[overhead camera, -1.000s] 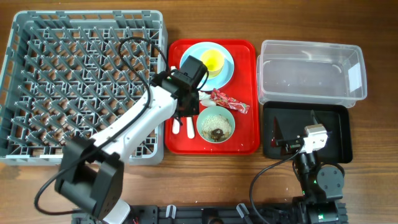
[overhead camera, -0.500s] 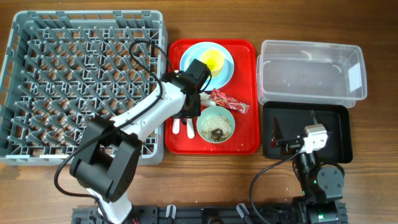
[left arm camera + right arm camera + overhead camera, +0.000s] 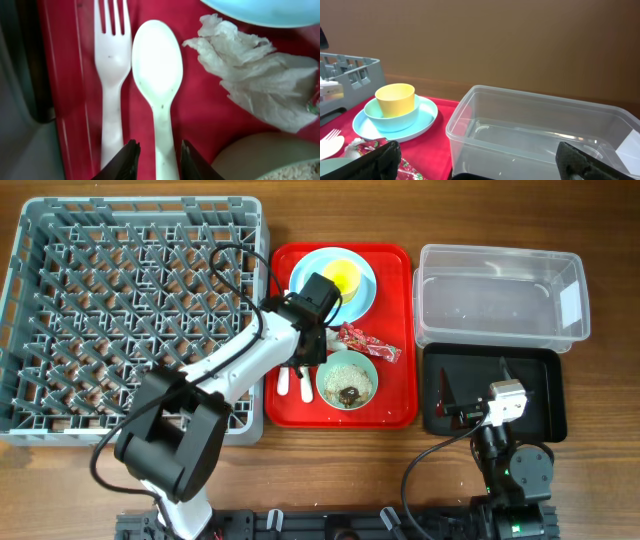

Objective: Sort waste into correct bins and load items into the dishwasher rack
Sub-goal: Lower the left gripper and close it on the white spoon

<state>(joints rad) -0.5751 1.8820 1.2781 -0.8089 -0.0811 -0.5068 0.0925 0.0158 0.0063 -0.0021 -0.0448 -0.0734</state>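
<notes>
My left gripper (image 3: 160, 161) hangs low over the red tray, open by a narrow gap. Its jaws stand either side of the white spoon's (image 3: 157, 70) handle, and red shows between the left finger and the handle. The white fork (image 3: 112, 65) lies just to the left. The crumpled tissue (image 3: 255, 85) lies to the right, below the blue plate (image 3: 270, 12). A bowl (image 3: 347, 380) holds rice and brown scraps. The red wrapper (image 3: 368, 345) lies beside it. The yellow cup (image 3: 395, 99) sits in a pale bowl (image 3: 387, 119) on the plate. My right gripper (image 3: 485, 165) is wide open and holds nothing.
The grey dishwasher rack (image 3: 130, 310) fills the left of the table. The clear tub (image 3: 500, 295) stands at the back right. In front of it lies the black tray (image 3: 530, 415), with my right gripper (image 3: 475, 388) over it. The red tray (image 3: 395, 405) lies between the rack and the bins.
The left arm's elbow has swung in towards the red tray, and its gripper has shifted slightly over the cutlery. The right arm has not moved.
</notes>
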